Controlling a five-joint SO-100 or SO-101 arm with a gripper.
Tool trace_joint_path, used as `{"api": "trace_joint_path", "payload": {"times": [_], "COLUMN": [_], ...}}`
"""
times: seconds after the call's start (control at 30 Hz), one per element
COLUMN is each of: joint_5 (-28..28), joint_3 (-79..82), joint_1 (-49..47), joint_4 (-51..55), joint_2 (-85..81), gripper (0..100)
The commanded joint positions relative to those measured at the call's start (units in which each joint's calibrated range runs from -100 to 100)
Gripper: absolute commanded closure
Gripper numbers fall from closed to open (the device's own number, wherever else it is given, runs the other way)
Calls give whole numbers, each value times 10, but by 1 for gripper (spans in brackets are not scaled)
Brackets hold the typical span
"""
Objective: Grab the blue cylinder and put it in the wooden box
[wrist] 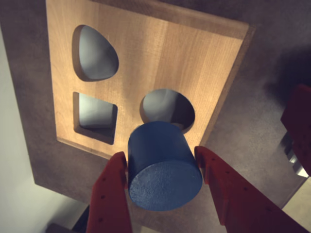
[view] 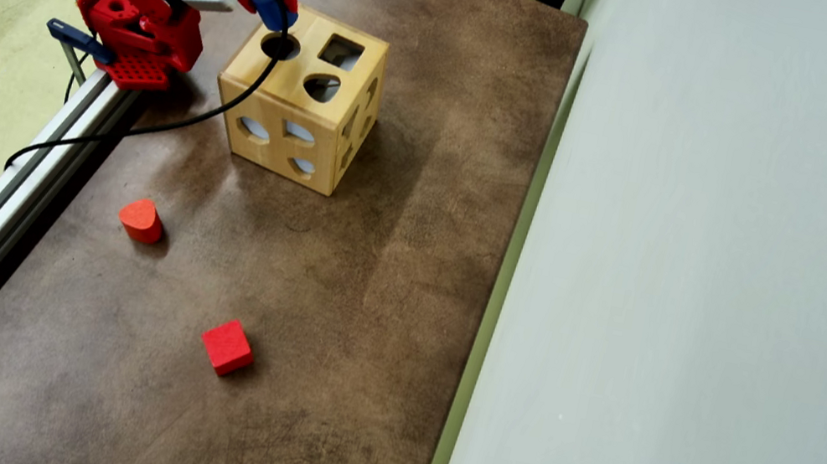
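My gripper (wrist: 159, 153) is shut on the blue cylinder (wrist: 163, 170), one red finger on each side of it, its flat round end facing the wrist camera. The cylinder hangs tilted just above the round hole (wrist: 160, 104) in the top face of the wooden box (wrist: 160, 53). In the overhead view the blue cylinder (view: 273, 7) sits in the gripper (view: 275, 10) over the far-left part of the wooden box (view: 282, 83), at its round hole (view: 280, 45). The box top also has a square hole and a rounded-triangle hole.
An orange-red rounded block (view: 142, 220) and a red cube (view: 227, 347) lie on the brown table in front of the box. An aluminium rail (view: 3, 194) runs along the left edge by the arm's base (view: 133, 38). A pale wall (view: 705, 317) bounds the right side.
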Motion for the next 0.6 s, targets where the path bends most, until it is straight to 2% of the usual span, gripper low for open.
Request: {"api": "trace_joint_path", "payload": {"times": [0.0,0.57], "joint_5": [0,-1], "joint_3": [-3,-2], "joint_1": [3,5], "joint_4": [4,4], "joint_2": [23,65], "gripper": [98,98]}}
